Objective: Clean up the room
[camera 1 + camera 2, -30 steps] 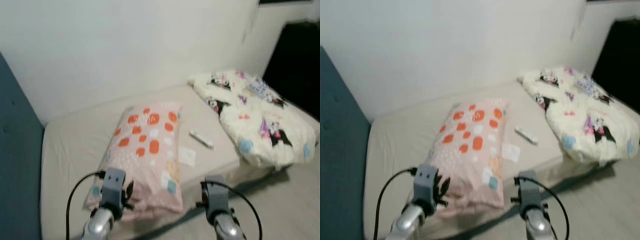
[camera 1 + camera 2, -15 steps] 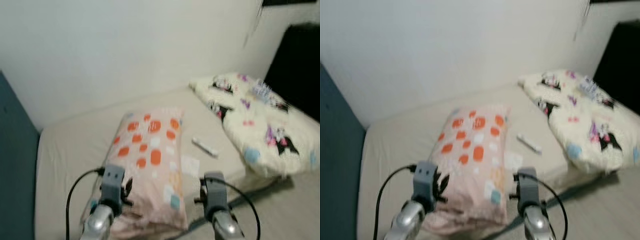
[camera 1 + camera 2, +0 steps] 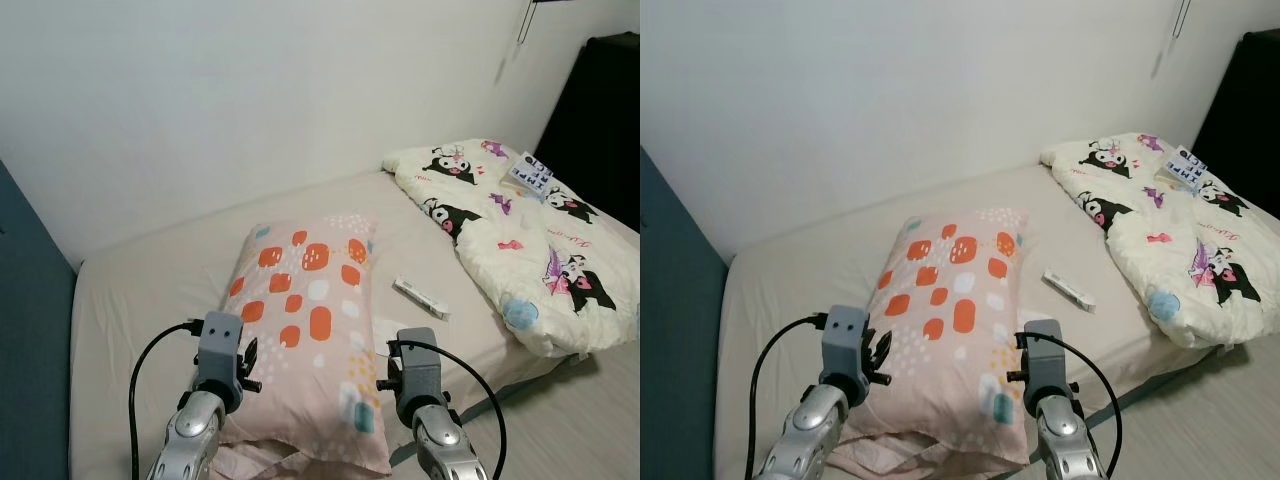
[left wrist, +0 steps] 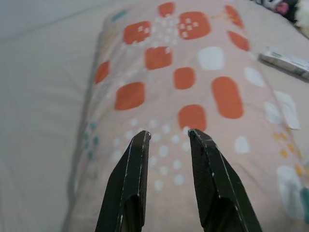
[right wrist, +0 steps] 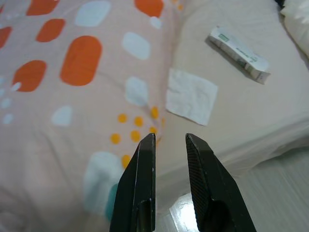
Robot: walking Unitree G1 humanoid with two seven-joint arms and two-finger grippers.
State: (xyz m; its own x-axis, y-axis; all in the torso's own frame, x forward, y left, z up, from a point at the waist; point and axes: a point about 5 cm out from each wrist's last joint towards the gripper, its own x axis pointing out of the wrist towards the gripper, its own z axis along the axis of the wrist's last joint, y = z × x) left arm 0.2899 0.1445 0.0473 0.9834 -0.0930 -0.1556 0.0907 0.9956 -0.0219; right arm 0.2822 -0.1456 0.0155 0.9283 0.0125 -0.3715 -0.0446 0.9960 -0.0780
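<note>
Tidying looks barely begun: left gripper [image 4: 166, 134] and right gripper [image 5: 169, 137], fingers slightly apart and empty, hover over the spotted pillow [image 3: 305, 320], beside which a white tissue [image 5: 190, 95] and small box [image 3: 420, 298] lie loose.

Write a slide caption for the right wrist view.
Open right gripper above pillow edge, tissue and tube ahead.

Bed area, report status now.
Left gripper open above the pillow. Right gripper open over the pillow's edge, holding nothing. White tissue and small box loose on the mattress.
</note>
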